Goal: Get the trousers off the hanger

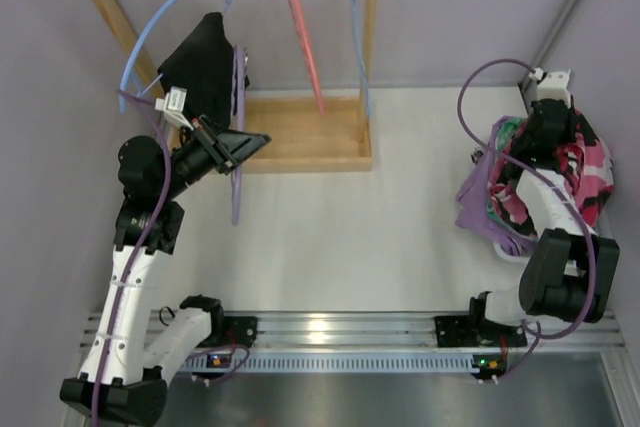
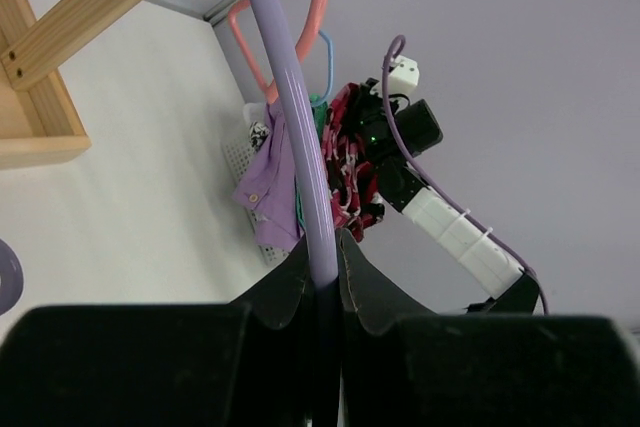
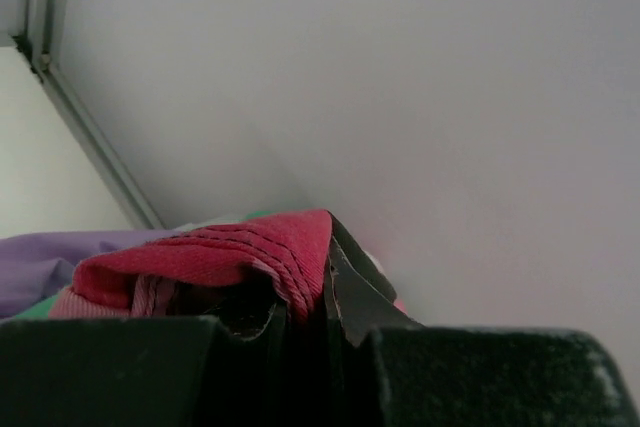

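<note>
- Your left gripper [image 2: 322,282] is clamped shut on the hanger [image 2: 300,137]. The lilac bar runs straight out from between the fingers.
- Your right gripper [image 3: 325,297] is closed too — it pinches a ribbed fold of the trousers [image 3: 235,252], which drapes over one finger.
- The trousers are at the right gripper, off the hanger and well apart from it.
- Around and below the right gripper lies a heap with a lilac cloth [image 1: 480,205] and a green-and-white cloth [image 1: 510,128] bunched against the trousers.
- A white perforated piece [image 2: 238,155] shows under that lilac cloth. You cannot tell from here whether it is the wall of a basket holding the heap.
- The wooden rack's base [image 1: 300,137] forms a shallow tray just beside the left gripper — the salmon-pink hanger [image 1: 303,37] hangs over it from the rod.
- A black garment [image 1: 205,67] hangs just past the left gripper, against the hanger's bar.
</note>
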Controlling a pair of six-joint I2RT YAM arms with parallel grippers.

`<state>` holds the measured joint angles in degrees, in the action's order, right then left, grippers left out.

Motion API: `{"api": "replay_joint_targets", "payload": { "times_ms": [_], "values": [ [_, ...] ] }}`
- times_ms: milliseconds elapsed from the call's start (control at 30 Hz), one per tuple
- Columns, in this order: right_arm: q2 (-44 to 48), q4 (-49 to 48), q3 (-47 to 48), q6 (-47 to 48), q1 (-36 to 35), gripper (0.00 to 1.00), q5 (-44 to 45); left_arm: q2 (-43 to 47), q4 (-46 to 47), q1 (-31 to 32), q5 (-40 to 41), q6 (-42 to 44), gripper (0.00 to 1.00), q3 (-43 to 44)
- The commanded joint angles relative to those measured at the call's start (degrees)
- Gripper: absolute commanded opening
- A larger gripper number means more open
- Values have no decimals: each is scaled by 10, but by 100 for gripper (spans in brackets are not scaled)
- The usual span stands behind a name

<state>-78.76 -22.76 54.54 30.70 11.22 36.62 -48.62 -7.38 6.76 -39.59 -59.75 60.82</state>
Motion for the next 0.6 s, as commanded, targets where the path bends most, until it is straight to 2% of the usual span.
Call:
{"api": "replay_joint_targets", "payload": {
  "times_ms": [0, 33, 167, 300, 333, 400, 433, 567],
  "values": [
    [-27, -3, 75, -39, 10, 0, -63, -12, 68, 5, 4, 7, 0, 46],
    [-43, 33, 80, -46, 10, 0, -69, -23, 68, 6, 8, 6, 0, 51],
    [-45, 67, 74, -67, 15, 1, -98, -59, 96, 11, 19, 5, 0, 95],
    [-46, 112, 84, -85, 21, 9, -109, -102, 120, 24, 31, 1, 0, 127],
    [-36, 126, 88, -91, 25, 22, -123, -111, 129, 25, 32, -3, 0, 133],
    [-25, 161, 99, -100, 31, 35, -154, -141, 143, 31, 38, -2, 0, 162],
    [-11, 173, 101, -101, 32, 48, -164, -151, 147, 33, 43, 2, 0, 172],
    [23, 215, 115, -108, 33, 66, -200, -205, 177, 33, 60, -9, 0, 214]
  ]
}}
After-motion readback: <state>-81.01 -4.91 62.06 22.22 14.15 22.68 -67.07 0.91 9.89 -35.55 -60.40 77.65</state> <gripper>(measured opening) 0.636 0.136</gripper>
